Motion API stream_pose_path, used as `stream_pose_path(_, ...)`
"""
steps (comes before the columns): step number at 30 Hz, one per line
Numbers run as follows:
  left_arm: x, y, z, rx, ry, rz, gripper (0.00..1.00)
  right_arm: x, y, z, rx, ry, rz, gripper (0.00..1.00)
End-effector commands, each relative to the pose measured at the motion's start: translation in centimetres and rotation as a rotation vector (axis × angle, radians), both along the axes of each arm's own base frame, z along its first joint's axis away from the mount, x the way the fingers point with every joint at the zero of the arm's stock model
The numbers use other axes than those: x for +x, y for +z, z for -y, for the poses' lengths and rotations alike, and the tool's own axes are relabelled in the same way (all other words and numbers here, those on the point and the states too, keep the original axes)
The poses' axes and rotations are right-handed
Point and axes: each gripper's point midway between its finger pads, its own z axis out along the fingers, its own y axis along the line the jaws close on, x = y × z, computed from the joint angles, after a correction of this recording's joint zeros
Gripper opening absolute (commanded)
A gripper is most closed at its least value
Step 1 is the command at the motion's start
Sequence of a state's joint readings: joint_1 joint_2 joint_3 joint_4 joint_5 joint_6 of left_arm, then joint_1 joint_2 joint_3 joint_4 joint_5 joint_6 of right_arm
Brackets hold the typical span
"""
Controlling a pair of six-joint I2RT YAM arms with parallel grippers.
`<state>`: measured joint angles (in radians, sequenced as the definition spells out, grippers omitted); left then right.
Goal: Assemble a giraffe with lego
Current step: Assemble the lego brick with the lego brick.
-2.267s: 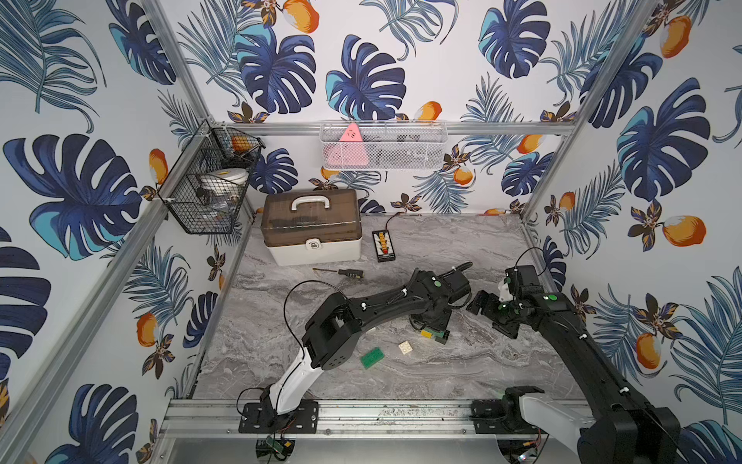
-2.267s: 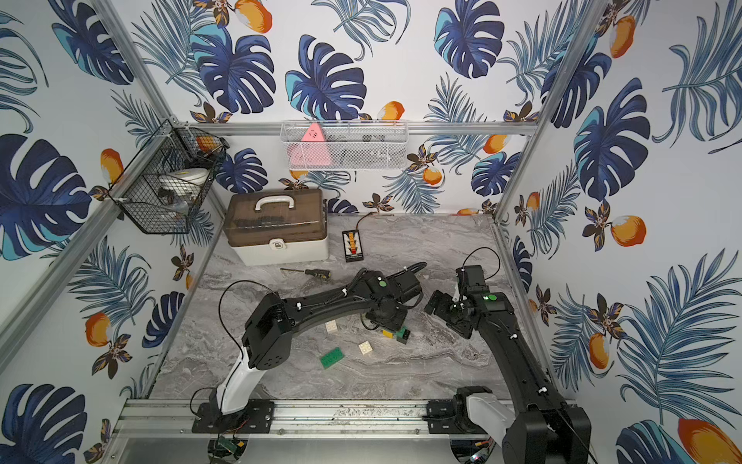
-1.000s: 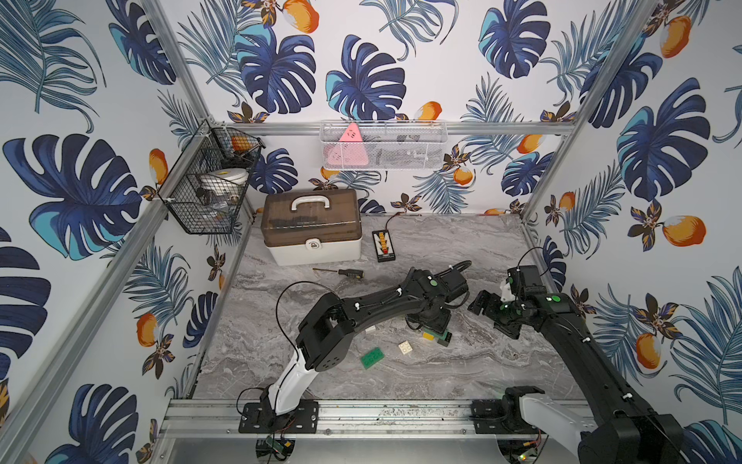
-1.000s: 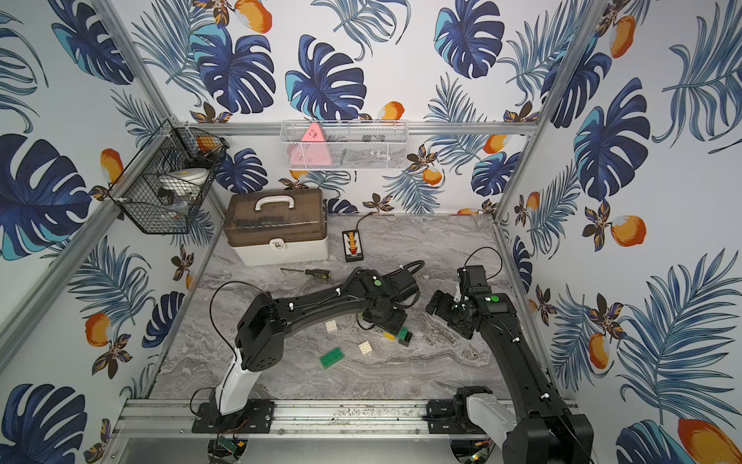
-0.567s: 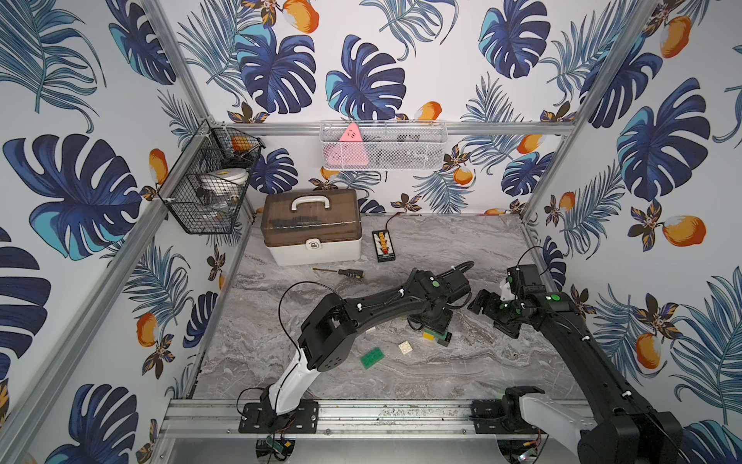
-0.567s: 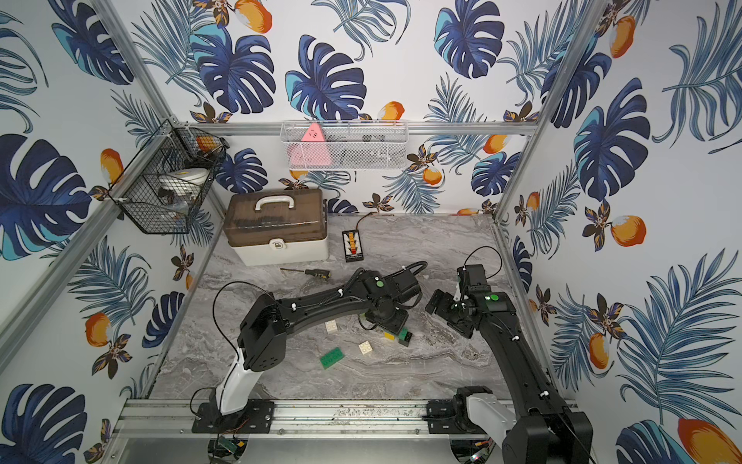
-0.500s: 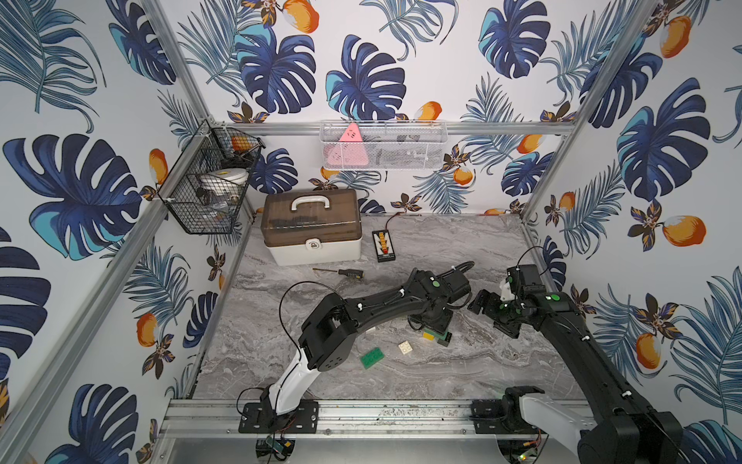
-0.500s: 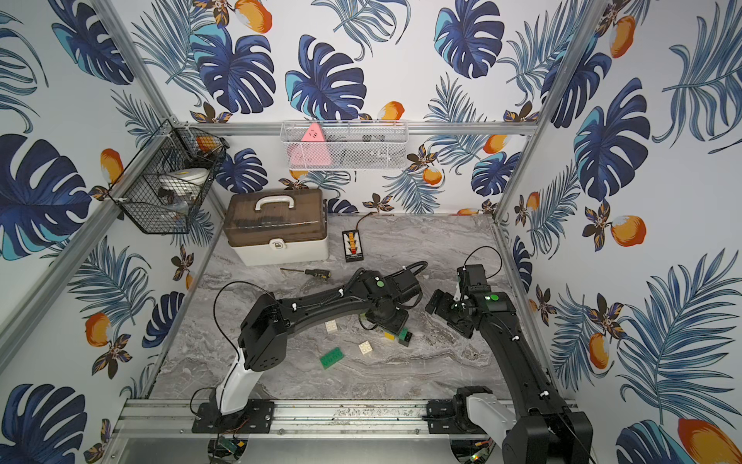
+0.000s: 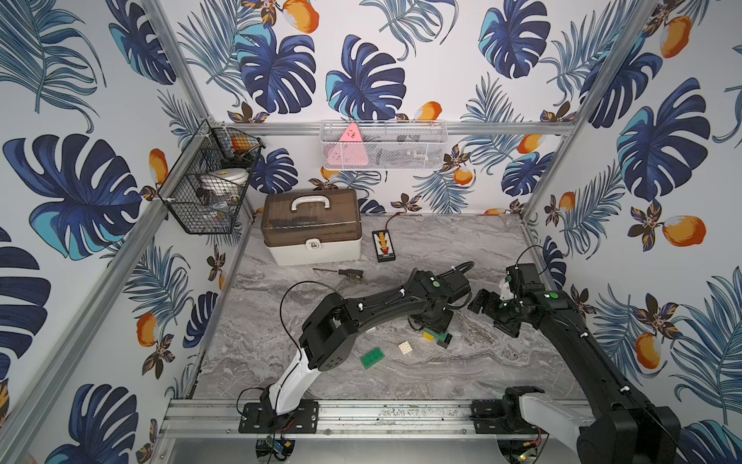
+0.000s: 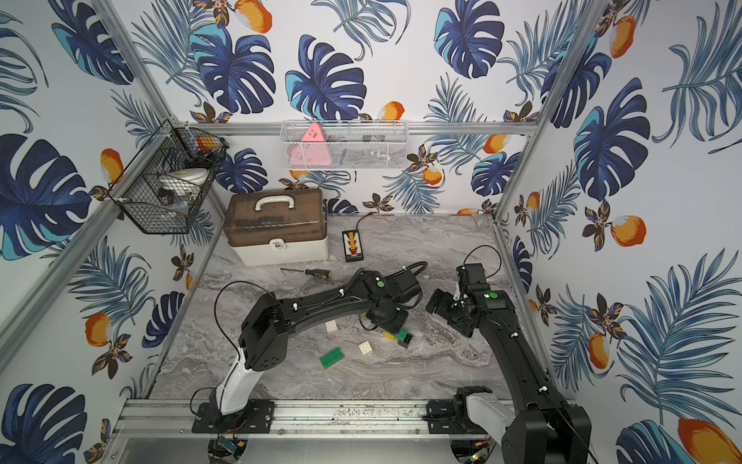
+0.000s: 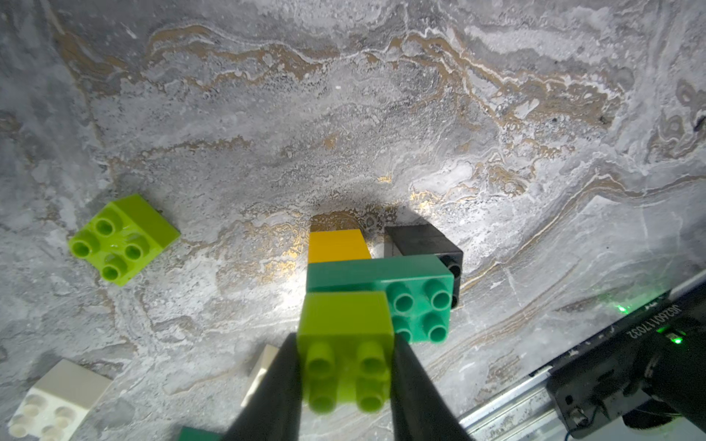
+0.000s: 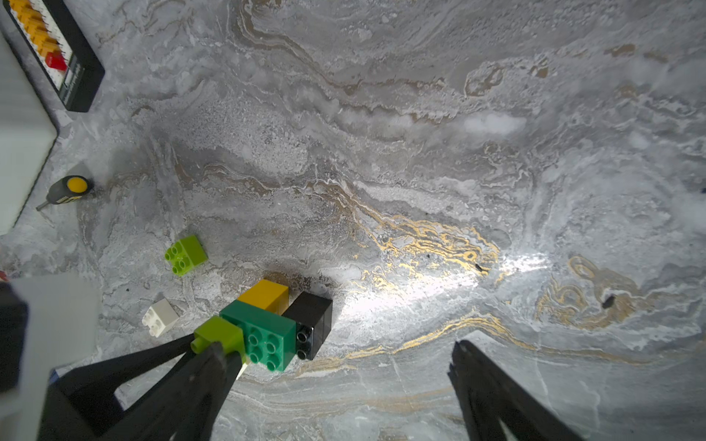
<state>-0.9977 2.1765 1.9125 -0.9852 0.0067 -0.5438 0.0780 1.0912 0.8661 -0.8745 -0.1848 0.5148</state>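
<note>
Top views and wrist views of a marble surface (image 9: 461, 373). Toward the front edge, near its middle, a loose dark green long brick (image 9: 372, 357) is shown lying flat, with a white square brick (image 9: 405, 347) near it on the right. A second white brick (image 10: 331, 326) is partly covered by the left arm (image 10: 321, 305). A loose lime brick (image 11: 122, 238) is seen only in the wrist views, apart from the stack. Right of centre the giraffe (image 9: 437, 336) is found partly built: a dark green body brick (image 11: 378, 277) is carried on a yellow leg (image 11: 338, 246) and a black leg (image 11: 424, 244), both standing on the surface. A lime neck brick (image 11: 344, 317) rests on the body's end above the yellow leg and is clamped between the fingers (image 11: 275, 393) of the left gripper (image 11: 345, 341). Nearer the right edge, the right gripper (image 9: 478, 302) is poised above the surface, jaws spread wide with nothing between them, apart from the giraffe.
</note>
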Motion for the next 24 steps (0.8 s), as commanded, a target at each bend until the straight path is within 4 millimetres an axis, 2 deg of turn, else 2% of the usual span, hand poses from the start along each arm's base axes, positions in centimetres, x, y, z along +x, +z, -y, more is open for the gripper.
stream_pose_path(1,-0.1,-0.4,-0.2,0.015,-0.025,-0.005,0.34,0.7,0.4,0.1,-0.009,0.0,0.029,0.95)
stream_pose_path(9,-0.6,-1.8,-0.8,0.075,-0.06,-0.025,0.3,0.7,0.1,0.2,-0.012,-0.001,0.026,0.95)
stream_pose_path(17,-1.9,-3.3,-2.2,0.239,-0.163,0.002,0.27,0.8,-0.2,0.2,-0.006,-0.004,0.021,0.95)
stream_pose_path(24,-3.0,-4.1,-2.6,0.228,-0.147,-0.025,0.27,1.1,-0.3,0.2,-0.005,-0.003,0.019,0.95)
